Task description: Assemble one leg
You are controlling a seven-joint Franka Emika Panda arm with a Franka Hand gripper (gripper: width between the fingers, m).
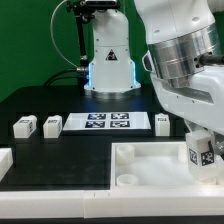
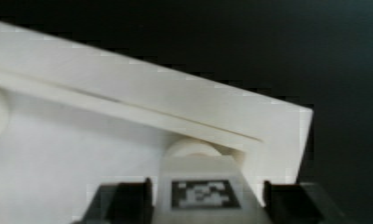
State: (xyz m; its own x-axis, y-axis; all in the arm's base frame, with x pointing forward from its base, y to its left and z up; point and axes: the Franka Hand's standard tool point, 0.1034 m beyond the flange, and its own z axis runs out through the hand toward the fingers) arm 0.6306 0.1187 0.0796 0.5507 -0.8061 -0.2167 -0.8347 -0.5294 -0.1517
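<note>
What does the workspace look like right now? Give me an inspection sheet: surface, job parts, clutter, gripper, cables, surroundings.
Surface: black table, parts spread across it.
Job's things: held leg over the white tray-like piece, near a round socket; whether it is seated, cannot tell. Three loose legs stand in a row.
Clutter: marker board among the loose legs; white part at the exterior view's left edge.
Grippers: gripper shut on the held leg, tag facing the wrist camera.
Cables: a thin one looping down, black ones at the back arm's base.
Surroundings: arm's base, green backdrop.
</note>
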